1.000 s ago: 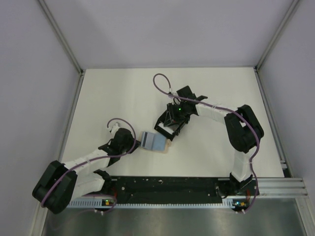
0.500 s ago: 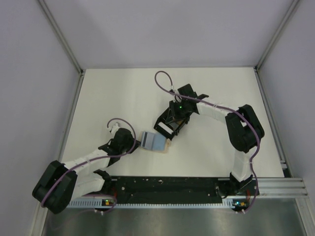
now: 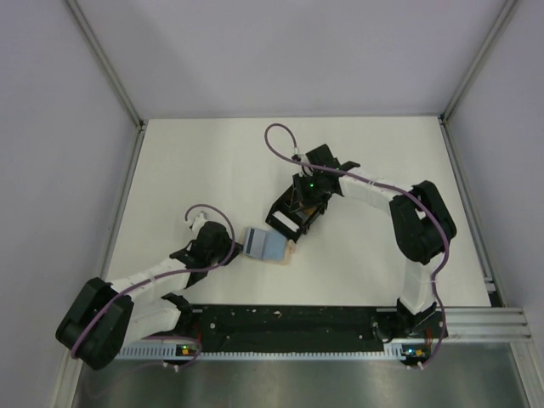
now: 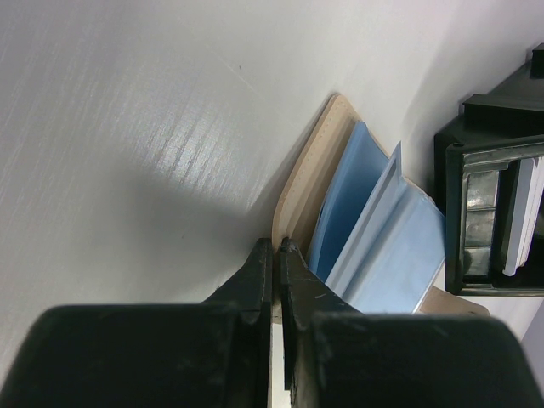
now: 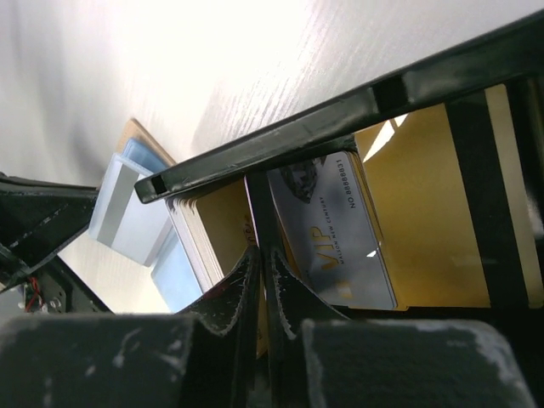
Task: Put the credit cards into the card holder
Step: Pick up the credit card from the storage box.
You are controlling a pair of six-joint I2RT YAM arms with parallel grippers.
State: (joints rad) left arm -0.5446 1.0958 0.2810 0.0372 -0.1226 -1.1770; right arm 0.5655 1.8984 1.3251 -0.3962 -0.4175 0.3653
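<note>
Along the left edge, the tabletop is lying bare beside the enclosure wall, giving open room beyond the left arm. The left gripper is pinching its fingers together on the near edge of the card holder, which is resting flat near the middle of the tabletop. Light blue inner flaps are showing at the card holder's open side. Just beside that open side a black tray is standing, its rim close to the flaps (little room between them). The right gripper is reaching down into the tray, its fingers clamping together on the thin edge of one upright card. A grey card and a yellow-orange card are lying right against it. Farther right, the right arm is bending over bare tabletop that is stretching to the right wall.
</note>
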